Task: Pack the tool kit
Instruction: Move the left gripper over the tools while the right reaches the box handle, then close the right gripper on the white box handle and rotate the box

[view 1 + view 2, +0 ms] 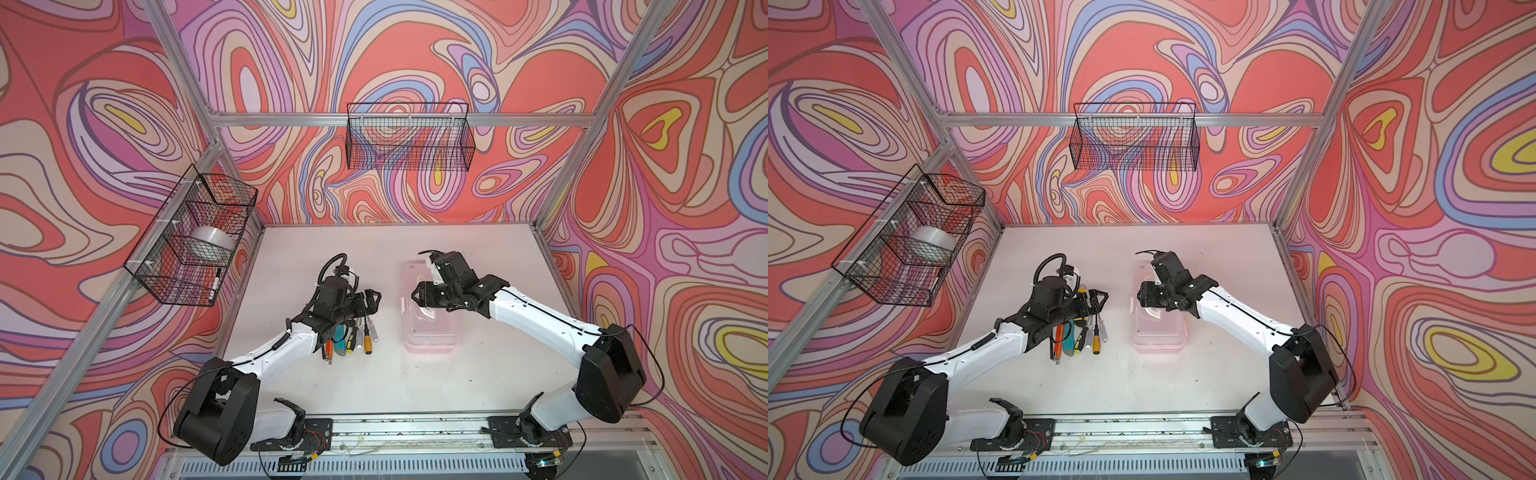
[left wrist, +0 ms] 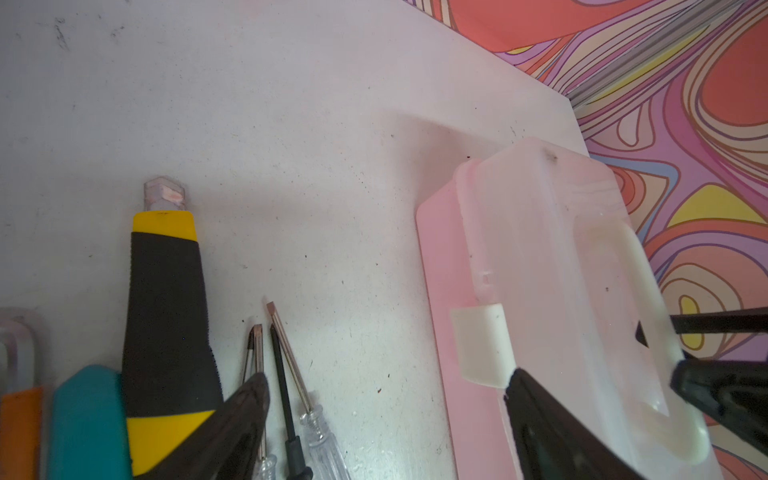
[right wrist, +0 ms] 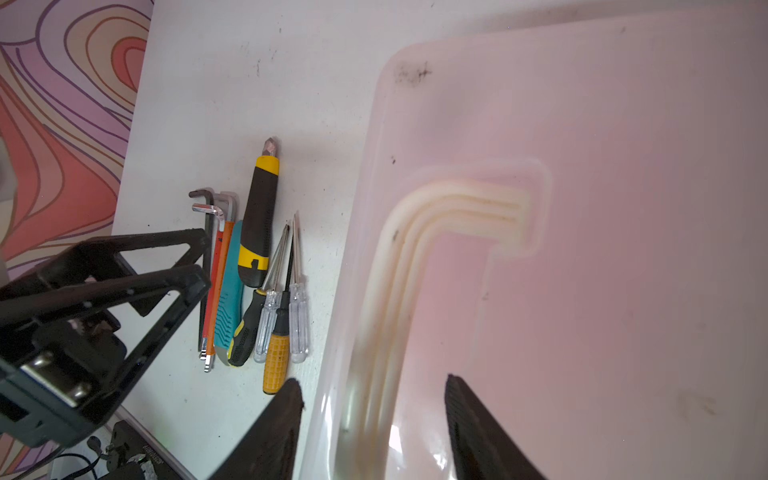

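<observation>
Heads up, nothing's packed yet. The case (image 1: 429,345) sits shut on the table (image 1: 415,386), and the tools lie in a tight row just beside it. That row is the yellow-black knife (image 3: 259,224), teal knife (image 3: 230,299), orange rods (image 3: 216,274) and screwdrivers (image 3: 286,303).

Your right gripper (image 3: 372,384) hangs over the lid with its jaws apart either side of the white handle (image 3: 399,257), holding nothing. If the white latch (image 2: 482,345) is fastened, pulling that handle probably lifts the whole case instead of opening it.

Your left gripper (image 2: 386,376) is spread wide and empty, one finger over the screwdrivers and one over the case edge. Drop from there and you likely clip the case or scatter the row. The tools touch each other, so grabbing one may drag its neighbours. The two grippers are also close, so watch for a bump.
</observation>
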### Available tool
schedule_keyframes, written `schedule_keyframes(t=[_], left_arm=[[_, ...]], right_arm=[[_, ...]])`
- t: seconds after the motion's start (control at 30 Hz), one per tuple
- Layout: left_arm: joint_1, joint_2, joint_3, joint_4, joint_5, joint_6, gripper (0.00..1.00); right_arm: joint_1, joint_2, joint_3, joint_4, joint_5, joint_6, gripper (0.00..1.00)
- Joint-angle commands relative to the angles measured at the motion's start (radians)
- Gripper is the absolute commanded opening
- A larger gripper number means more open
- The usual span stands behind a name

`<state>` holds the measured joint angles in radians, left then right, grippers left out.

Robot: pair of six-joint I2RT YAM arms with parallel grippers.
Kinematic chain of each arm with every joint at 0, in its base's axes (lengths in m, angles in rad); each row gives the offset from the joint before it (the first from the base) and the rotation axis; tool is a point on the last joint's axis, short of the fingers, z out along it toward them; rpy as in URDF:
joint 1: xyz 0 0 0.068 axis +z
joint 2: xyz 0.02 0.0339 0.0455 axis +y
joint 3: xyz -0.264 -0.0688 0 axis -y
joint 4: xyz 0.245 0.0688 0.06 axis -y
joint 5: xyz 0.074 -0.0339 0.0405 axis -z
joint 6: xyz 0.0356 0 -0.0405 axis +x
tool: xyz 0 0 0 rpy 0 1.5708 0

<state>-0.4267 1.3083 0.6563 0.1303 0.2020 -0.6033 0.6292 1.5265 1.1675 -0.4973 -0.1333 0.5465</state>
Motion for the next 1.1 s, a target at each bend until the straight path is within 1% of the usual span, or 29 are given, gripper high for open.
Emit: schedule_keyframes(t=[0.0, 0.17, 0.4, 0.47, 0.73, 0.97, 1.07], left_arm=[[-0.006, 0.011, 0.026, 0.011, -0.001, -0.008, 0.9], [-0.006, 0.011, 0.03, 0.001, 0.0, -0.004, 0.9], [-0.006, 0.027, 0.035, 0.005, 0.005, -0.003, 0.89], [-0.006, 0.035, 0.038, 0.006, 0.007, -0.003, 0.89], [-0.006, 0.04, 0.042, 0.007, 0.004, -0.004, 0.89], [-0.006, 0.039, 0.042, 0.004, -0.004, -0.009, 0.89], [-0.006, 0.034, 0.041, 0.003, -0.009, -0.01, 0.89]], right_arm=[[0.007, 0.027, -0.003, 0.035, -0.03, 0.02, 0.56], [0.018, 0.055, 0.0, 0.039, -0.017, 0.05, 0.52], [0.027, 0.083, -0.005, 0.056, 0.004, 0.079, 0.51], [0.026, 0.087, -0.008, 0.057, 0.016, 0.082, 0.49], [0.027, 0.086, -0.032, 0.073, 0.051, 0.089, 0.44], [0.026, 0.073, -0.052, 0.104, 0.047, 0.096, 0.39], [0.027, 0.061, -0.058, 0.113, 0.044, 0.094, 0.34]])
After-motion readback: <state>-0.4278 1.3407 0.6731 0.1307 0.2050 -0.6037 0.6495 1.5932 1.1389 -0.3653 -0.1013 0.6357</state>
